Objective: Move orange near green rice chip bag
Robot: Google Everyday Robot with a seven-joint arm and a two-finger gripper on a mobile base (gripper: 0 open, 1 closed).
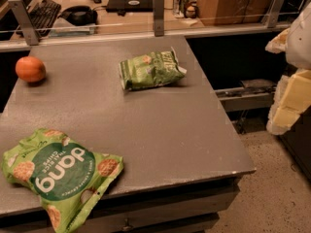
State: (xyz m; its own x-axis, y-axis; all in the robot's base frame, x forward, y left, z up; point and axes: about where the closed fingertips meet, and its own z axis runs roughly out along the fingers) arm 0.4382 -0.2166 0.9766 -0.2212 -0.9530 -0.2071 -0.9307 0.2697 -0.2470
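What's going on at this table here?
Nothing is being handled yet. The robot's claw hangs off to the right of the table, touching nothing. The orange sits at the far left, well apart from the green rice chip bag, which droops over the near edge. A smaller green bag lies farther back, mid-table.

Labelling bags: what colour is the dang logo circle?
Circle dark green, camera view; gripper at far right.
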